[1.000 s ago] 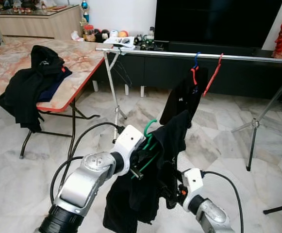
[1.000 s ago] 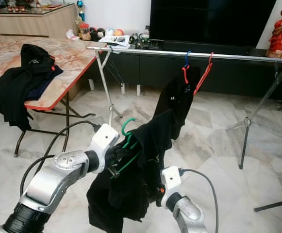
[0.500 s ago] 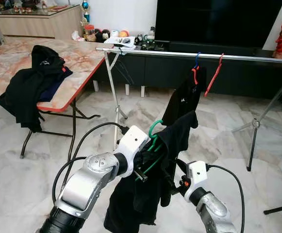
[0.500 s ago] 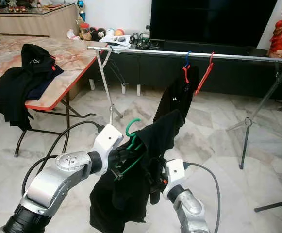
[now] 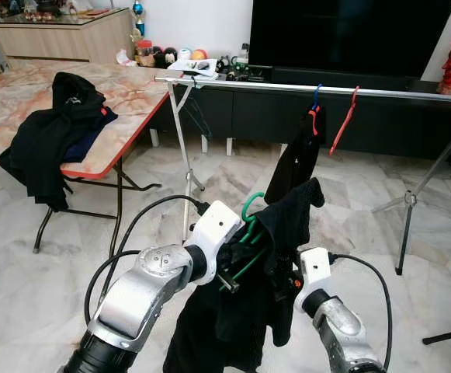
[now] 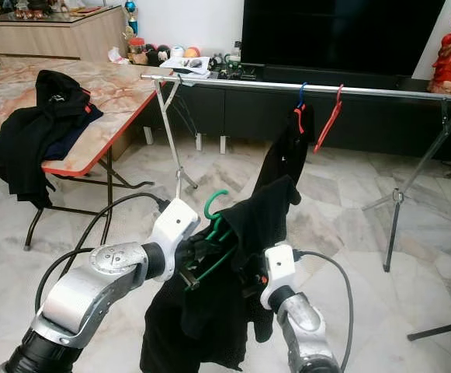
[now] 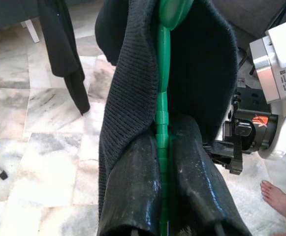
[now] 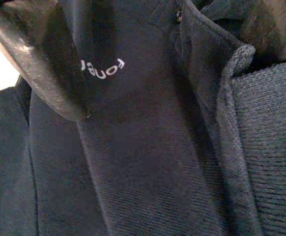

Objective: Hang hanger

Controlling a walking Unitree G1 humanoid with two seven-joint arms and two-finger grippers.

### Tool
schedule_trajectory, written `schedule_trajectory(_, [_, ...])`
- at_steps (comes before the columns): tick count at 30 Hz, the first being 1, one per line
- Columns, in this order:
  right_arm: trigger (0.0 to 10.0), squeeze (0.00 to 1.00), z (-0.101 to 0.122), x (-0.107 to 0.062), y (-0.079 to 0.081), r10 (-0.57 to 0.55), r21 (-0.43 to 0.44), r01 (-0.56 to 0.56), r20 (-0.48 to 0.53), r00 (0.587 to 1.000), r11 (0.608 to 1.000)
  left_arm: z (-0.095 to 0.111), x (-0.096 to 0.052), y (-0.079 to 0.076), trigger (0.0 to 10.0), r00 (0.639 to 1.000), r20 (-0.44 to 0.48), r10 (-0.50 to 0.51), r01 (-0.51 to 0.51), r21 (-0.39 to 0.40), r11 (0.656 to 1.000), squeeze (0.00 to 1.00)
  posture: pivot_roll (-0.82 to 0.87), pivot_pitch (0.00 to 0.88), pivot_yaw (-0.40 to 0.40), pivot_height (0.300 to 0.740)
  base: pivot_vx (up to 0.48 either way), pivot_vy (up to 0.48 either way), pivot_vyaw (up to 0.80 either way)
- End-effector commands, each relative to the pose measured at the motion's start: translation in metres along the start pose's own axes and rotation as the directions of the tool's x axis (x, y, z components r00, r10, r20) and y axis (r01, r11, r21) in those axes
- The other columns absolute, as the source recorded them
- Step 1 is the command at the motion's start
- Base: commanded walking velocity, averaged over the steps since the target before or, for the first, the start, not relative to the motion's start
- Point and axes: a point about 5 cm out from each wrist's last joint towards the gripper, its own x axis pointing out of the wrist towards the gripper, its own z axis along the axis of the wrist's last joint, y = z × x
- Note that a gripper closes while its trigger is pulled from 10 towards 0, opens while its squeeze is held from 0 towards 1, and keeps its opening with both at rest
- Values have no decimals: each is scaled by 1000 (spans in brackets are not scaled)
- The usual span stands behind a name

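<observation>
Currently, the left gripper (image 7: 163, 162) has its jaws closed on the green hanger (image 5: 248, 233), with the hanger's bar pinched between the two black fingers (image 7: 133, 191). A black garment (image 5: 233, 311) is draped over this hanger and hangs down between the two arms. The hanger is held in the air in front of the robot, short of the metal clothes rail (image 5: 380, 92), and its hook points up toward the rail. The right gripper (image 8: 147, 98) is pressed against the black garment beside the hanger; whether its jaws are open or closed cannot be told. On the rail, a second black garment (image 5: 299, 159) hangs from a blue-hooked hanger (image 5: 312, 116), with a red hanger (image 5: 343, 120) beside it. To the left, dark clothes (image 5: 50, 140) lie piled on the marble-patterned surface (image 5: 132, 93).
</observation>
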Motion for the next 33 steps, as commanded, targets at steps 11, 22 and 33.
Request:
schedule_trajectory(11, [0, 0, 2, 4, 2, -14, 27, 14, 11, 1000, 1000, 14, -3, -9, 10000, 998, 52, -35, 34, 18, 999, 0, 195, 10, -41, 740, 0, 0, 0])
schedule_trajectory(22, [0, 0, 0, 5, 7, 30, 42, -30, 1, 1000, 999, 16, -2, -15, 10000, 997, 57, -57, 56, 21, 998, 0, 198, 17, -41, 740, 0, 0, 0])
schedule_trajectory(33, [0, 0, 2, 5, 4, 5, 45, -6, 16, 1000, 999, 12, -5, -17, 10000, 997, 43, -72, 71, 25, 997, 0, 198, 19, -41, 740, 0, 0, 0])
